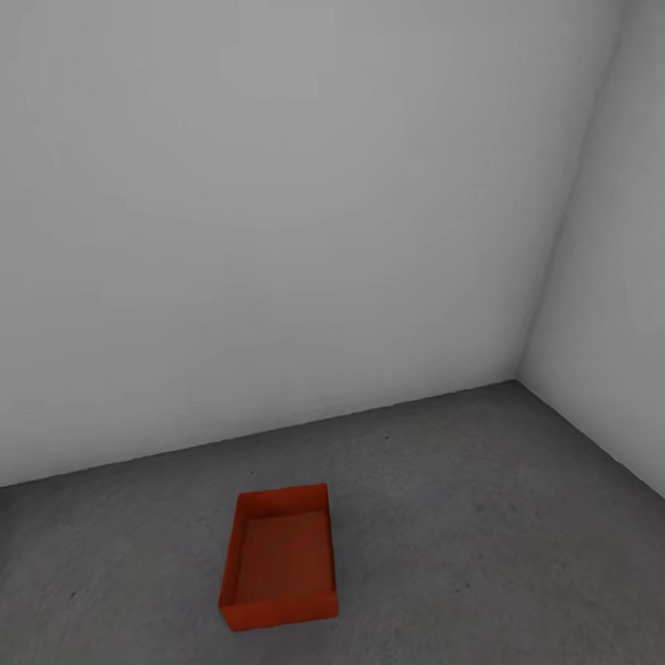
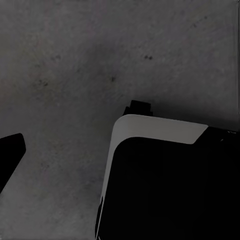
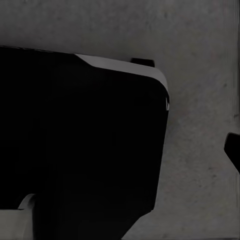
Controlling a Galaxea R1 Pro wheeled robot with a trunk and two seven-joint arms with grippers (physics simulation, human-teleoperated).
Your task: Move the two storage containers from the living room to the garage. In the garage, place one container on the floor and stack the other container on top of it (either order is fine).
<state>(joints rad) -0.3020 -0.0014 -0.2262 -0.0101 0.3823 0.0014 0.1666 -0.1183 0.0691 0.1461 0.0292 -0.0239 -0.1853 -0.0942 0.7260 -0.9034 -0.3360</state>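
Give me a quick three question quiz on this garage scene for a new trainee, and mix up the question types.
1. True or false: the orange-red storage container sits on the dark grey floor.
2. Multiple choice: what is inside the container? A) a second bin B) nothing visible C) a box
3. Short answer: the two white-grey walls meet in a corner on which side of the head view?

Key: 1 true. 2 B. 3 the right side.

Dark grey speckled floor (image 2: 75, 60); black robot base (image 2: 170, 185) with pale rounded edge, one dark fingertip (image 2: 10, 150) at frame's side
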